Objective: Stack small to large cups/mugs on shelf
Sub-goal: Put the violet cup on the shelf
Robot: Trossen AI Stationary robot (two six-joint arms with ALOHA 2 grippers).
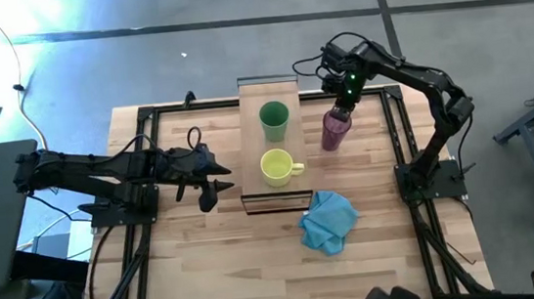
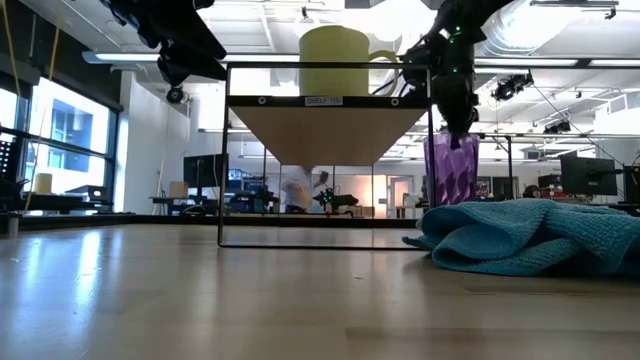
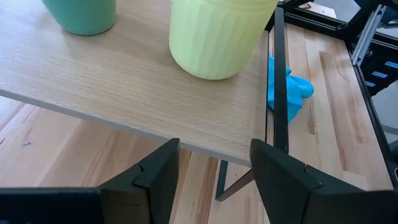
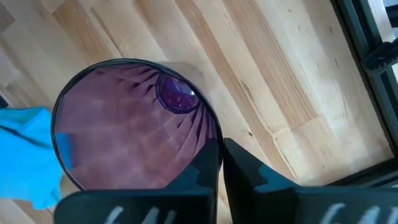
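Observation:
A yellow mug (image 1: 277,167) with a handle and a green cup (image 1: 275,117) stand upright on the light-wood shelf (image 1: 257,143). A translucent purple tumbler (image 1: 334,131) is just right of the shelf, over the tabletop. My right gripper (image 4: 221,152) comes down on it from above and is shut on its rim. My left gripper (image 1: 213,179) hangs open to the left of the shelf. It points at the shelf's edge below the yellow mug (image 3: 217,37) and has nothing between its fingers (image 3: 155,174). My right gripper pinches the tumbler's rim (image 4: 214,134) on one side, with one finger inside the tumbler and the other finger (image 4: 249,171) outside. The fingers point straight down. The tumbler (image 2: 452,170) hangs or stands upright; the blue cloth hides its base, so whether it rests on the table I cannot tell.
A crumpled blue cloth (image 1: 328,220) lies on the table near the shelf's near right corner. Dark frame rails (image 1: 398,127) run along the table's left and right sides. Bare tabletop lies between the shelf and the right rail.

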